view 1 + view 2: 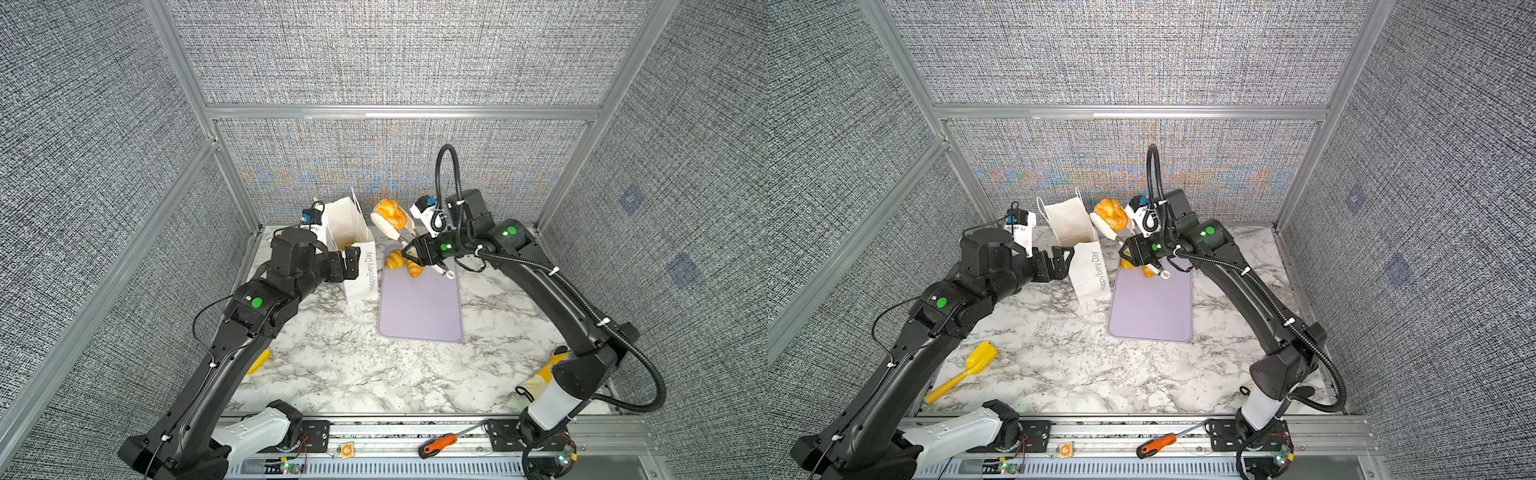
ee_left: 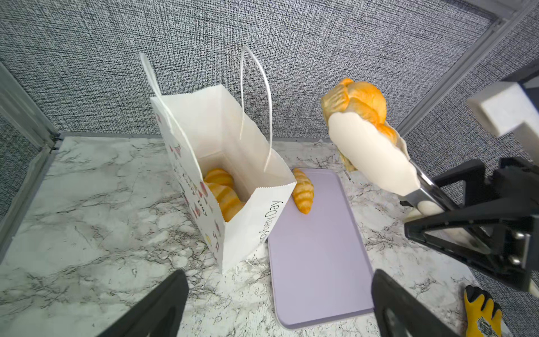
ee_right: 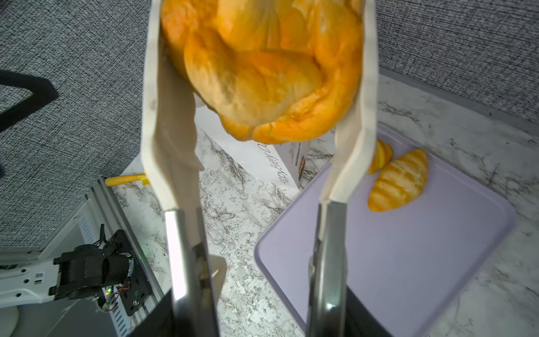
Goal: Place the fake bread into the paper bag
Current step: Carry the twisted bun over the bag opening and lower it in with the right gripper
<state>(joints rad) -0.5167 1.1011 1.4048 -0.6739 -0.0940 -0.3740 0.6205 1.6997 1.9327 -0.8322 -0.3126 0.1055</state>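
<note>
The white paper bag [image 1: 347, 226] [image 1: 1073, 224] [image 2: 221, 131] stands upright with its mouth open, and two croissants [image 2: 224, 192] lie inside. My right gripper [image 1: 411, 250] [image 1: 1128, 251] [image 3: 262, 315] is shut on white-tipped metal tongs [image 1: 386, 229] [image 2: 376, 157] [image 3: 172, 146]. The tongs clamp a twisted piece of fake bread [image 1: 390, 212] [image 1: 1111, 212] [image 2: 361, 102] [image 3: 262, 73] in the air just right of the bag's mouth. Two more croissants [image 1: 395, 261] [image 3: 399, 183] lie on the far end of the lilac tray. My left gripper [image 1: 351, 259] [image 1: 1065, 259] [image 2: 280, 303] is open and empty, close beside the bag.
The lilac tray [image 1: 419, 311] [image 1: 1150, 311] [image 2: 318, 256] lies right of the bag on the marble table. A yellow scoop [image 1: 967, 370] lies at front left and a yellow-and-black glove [image 1: 544, 374] [image 2: 481, 312] at front right. A screwdriver [image 1: 440, 444] rests on the front rail. Grey walls enclose three sides.
</note>
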